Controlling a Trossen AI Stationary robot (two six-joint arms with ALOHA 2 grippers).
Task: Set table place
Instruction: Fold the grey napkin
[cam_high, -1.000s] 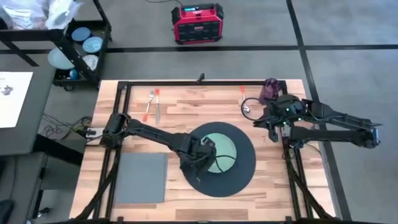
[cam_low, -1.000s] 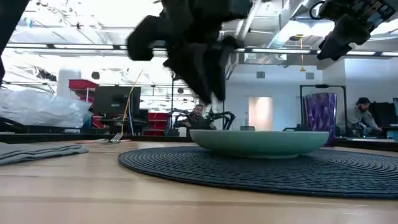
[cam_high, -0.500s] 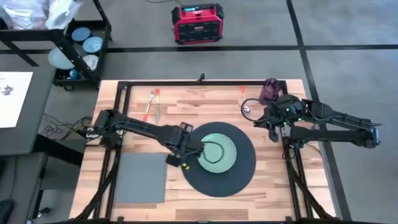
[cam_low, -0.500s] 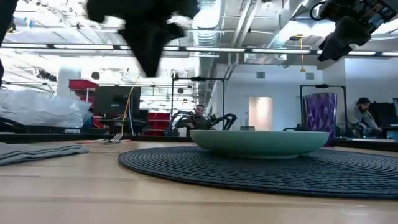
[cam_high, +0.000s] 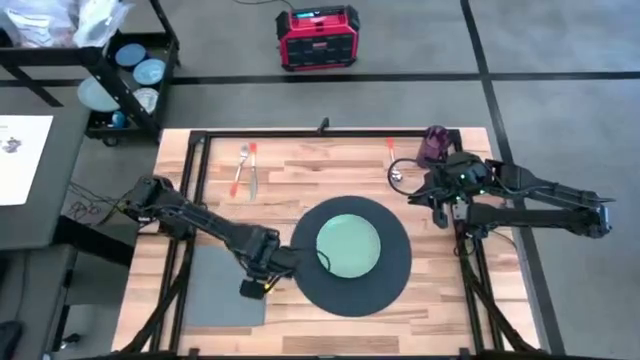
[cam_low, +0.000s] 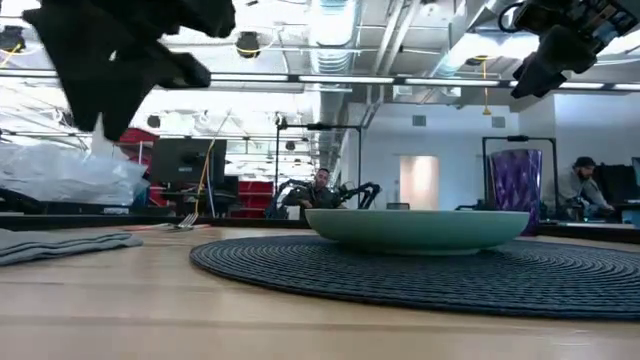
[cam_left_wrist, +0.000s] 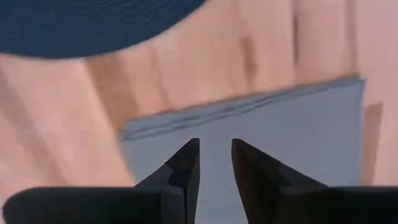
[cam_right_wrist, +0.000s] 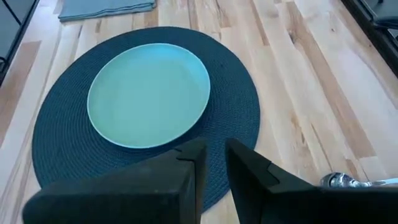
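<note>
Plate (cam_high: 348, 246), pale green and round, sits centred on your dark woven mat (cam_high: 385, 282), just beyond the left gripper (cam_high: 262, 277). That gripper hovers over the grey napkin (cam_high: 215, 290)'s corner, fingers nearly together, holding nothing. Your right gripper (cam_high: 447, 212) waits near the purple cup (cam_high: 434, 144), fingers narrowly parted, empty.

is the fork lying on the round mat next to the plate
No, the fork lies on the bare wood near the table's far edge, well apart from the mat and the plate.
</note>
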